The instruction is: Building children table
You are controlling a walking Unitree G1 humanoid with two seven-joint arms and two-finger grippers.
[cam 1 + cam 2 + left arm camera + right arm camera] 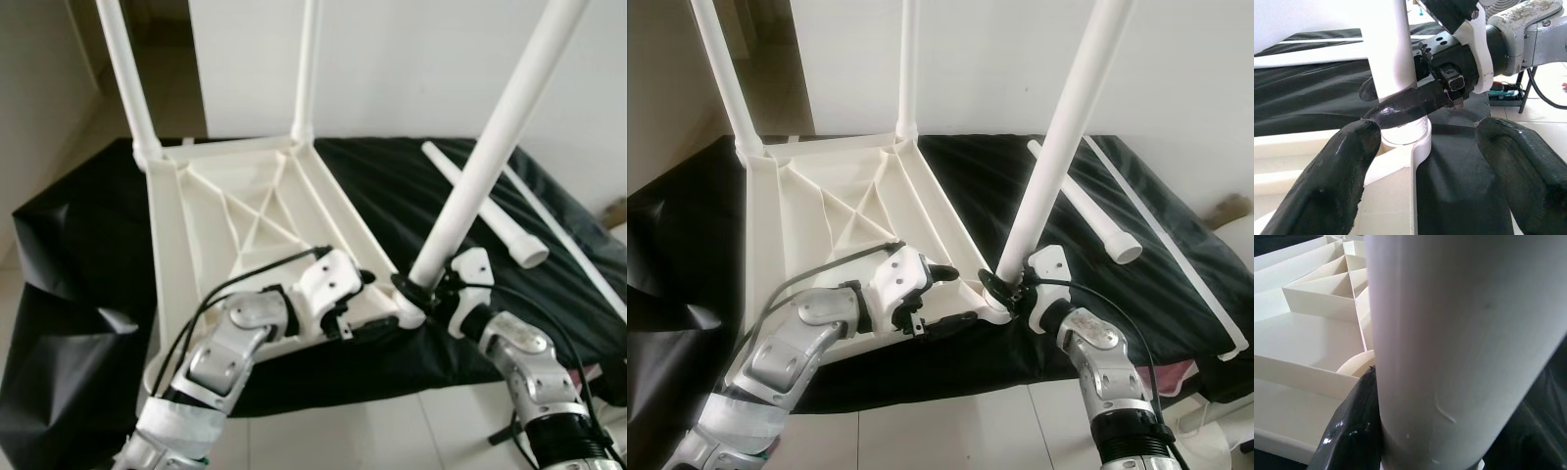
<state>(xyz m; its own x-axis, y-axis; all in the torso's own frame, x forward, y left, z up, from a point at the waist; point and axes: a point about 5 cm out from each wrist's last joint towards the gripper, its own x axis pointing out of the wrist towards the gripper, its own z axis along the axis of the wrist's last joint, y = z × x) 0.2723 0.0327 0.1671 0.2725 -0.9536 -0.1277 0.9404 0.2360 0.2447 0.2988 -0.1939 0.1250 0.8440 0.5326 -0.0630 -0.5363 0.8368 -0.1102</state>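
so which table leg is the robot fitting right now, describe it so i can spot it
On the black sheet lies the white tabletop upside down. At its near right corner the right gripper clasps a white leg by the base. Unlike the two upright far legs, it leans right.

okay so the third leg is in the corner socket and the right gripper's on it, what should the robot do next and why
Probably straighten the third leg and press it down. It leans away from the tabletop, unlike the two upright far legs. The right gripper clamps its base at the near corner socket. The left gripper, fingers open, straddles that corner. A fourth leg lies on the black cloth.
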